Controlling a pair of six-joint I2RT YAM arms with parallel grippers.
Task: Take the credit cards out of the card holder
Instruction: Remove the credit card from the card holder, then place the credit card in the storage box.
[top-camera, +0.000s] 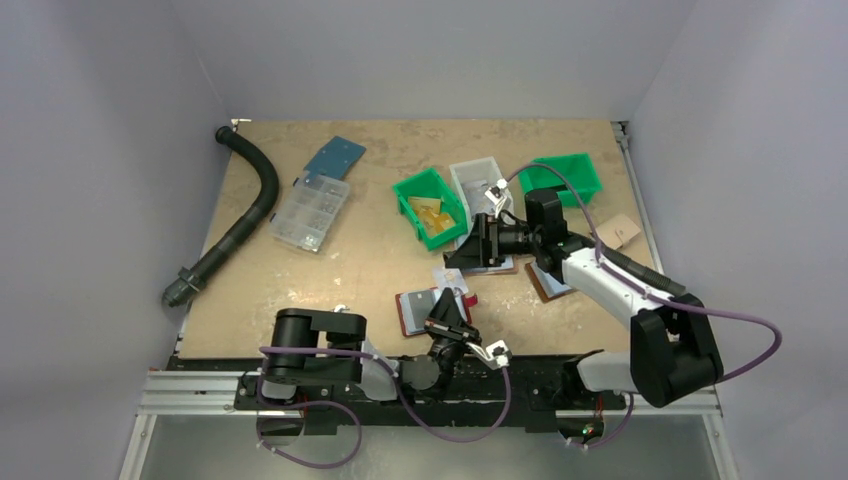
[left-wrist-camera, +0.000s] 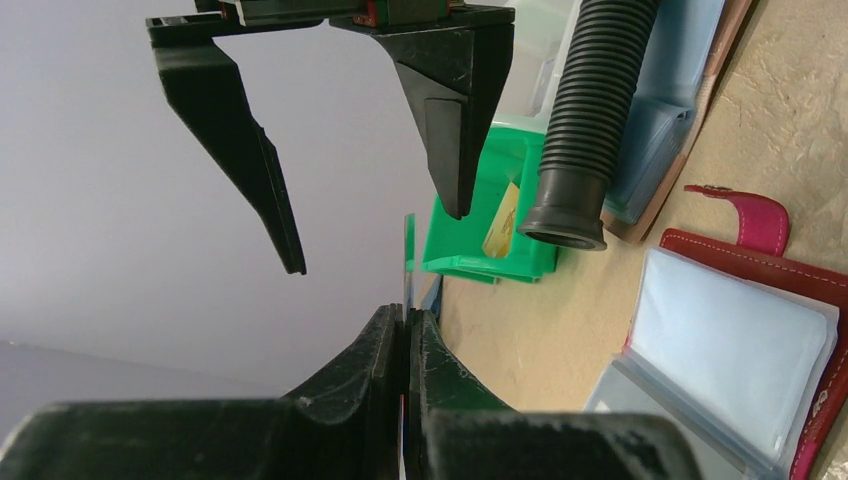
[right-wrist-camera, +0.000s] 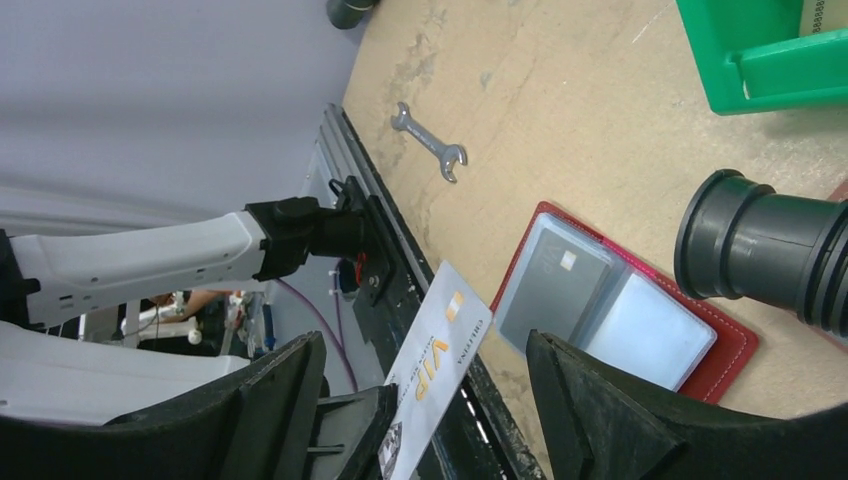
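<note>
The maroon card holder (top-camera: 415, 312) lies open on the table near the front edge. It also shows in the right wrist view (right-wrist-camera: 720, 345) with a grey credit card (right-wrist-camera: 560, 285) in one pocket. Its red tab (left-wrist-camera: 745, 215) shows in the left wrist view. My left gripper (top-camera: 447, 318) (left-wrist-camera: 405, 318) is shut on a white VIP credit card (right-wrist-camera: 440, 370) (left-wrist-camera: 408, 270) and holds it upright above the table. My right gripper (top-camera: 470, 250) (right-wrist-camera: 425, 345) (left-wrist-camera: 375, 240) is open, facing that card, with its fingers apart and not gripping it.
Two green bins (top-camera: 430, 205) (top-camera: 562, 175) and a clear bin (top-camera: 478, 185) stand behind. A brown folder (top-camera: 548, 283) lies under the right arm. A clear organizer box (top-camera: 310, 212), a blue plate (top-camera: 335, 157) and a black hose (top-camera: 240, 215) are at the left. A wrench (right-wrist-camera: 430, 148) lies near the front edge.
</note>
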